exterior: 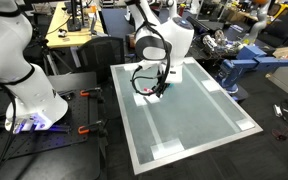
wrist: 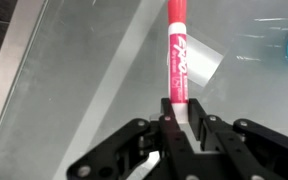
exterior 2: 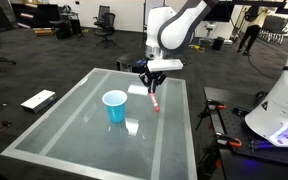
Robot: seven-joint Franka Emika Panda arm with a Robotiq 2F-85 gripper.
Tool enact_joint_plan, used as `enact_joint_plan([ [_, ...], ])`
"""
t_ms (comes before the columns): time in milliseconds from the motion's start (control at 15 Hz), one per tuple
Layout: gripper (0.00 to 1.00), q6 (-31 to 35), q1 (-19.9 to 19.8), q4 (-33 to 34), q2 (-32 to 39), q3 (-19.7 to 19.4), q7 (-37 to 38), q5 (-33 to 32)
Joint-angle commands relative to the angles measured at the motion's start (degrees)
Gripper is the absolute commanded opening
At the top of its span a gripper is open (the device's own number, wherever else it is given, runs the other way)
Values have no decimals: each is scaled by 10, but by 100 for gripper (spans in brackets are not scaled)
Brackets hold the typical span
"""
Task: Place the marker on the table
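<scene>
Marker (wrist: 177,60) has a blue cup (exterior 2: 115,106) near it on the counter (exterior 2: 64,120), not touching; my jaws grip the marker's whitish end, red body sticking out ahead.

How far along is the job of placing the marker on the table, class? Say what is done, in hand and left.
Done: the marker is gripped and over the table, near the blue cup. In hand: the gripper holds it, jaws shut on it, tip low. Left: set it down, open the jaws.
</scene>
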Motion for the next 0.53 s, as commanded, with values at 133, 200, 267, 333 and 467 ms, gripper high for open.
enact_joint_plan([
  [133,5,-4,1,42,50,-6,-29,40],
  [200,5,-4,2,46,55,-6,-27,43],
  [267,5,-6,2,51,60,-7,-27,43],
  [333,5,-7,3,55,65,-8,-25,42],
  [467,39,-9,3,61,72,-7,-27,44],
])
